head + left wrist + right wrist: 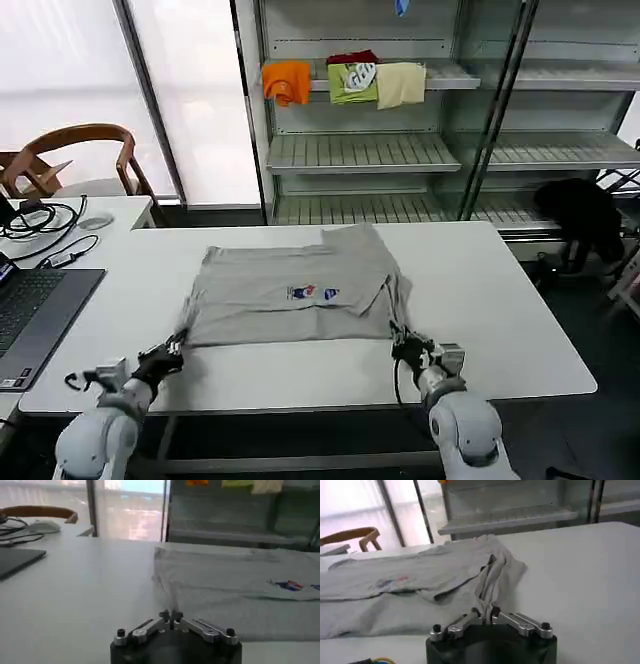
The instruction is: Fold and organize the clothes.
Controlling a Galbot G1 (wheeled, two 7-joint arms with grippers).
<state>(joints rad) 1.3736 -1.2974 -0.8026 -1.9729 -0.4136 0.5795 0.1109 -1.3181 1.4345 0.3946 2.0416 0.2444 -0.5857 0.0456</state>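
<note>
Head view: a grey shirt (295,295) lies spread flat on the white counter (500,310), near its middle, with a small multicolour print facing up. Its right side is bunched into folds. The left gripper (172,350) sits at the shirt's near left corner, and the right gripper (405,347) at the near right corner; both are low on the counter at the hem. A laptop (35,310) rests on the counter's left edge, with cables (45,225) behind it. A wooden chair (75,155) stands beyond that. On the shelf (440,75) at the back lie orange (287,80), green (353,82) and cream (400,84) garments. A black heap (580,215) sits at the right, beside the lower shelf.

Left wrist view: the left gripper (170,615) has its jaws pressed together, pinching the shirt's (235,590) corner; a ridge of cloth rises from the pinch. The print (289,585) shows further along the cloth. The laptop (15,560) lies well apart.

Right wrist view: the right gripper (486,613) has its jaws closed on the shirt's (420,590) bunched edge, where the folds run down to the tips. The rest of the shirt spreads across the counter (585,570).
</note>
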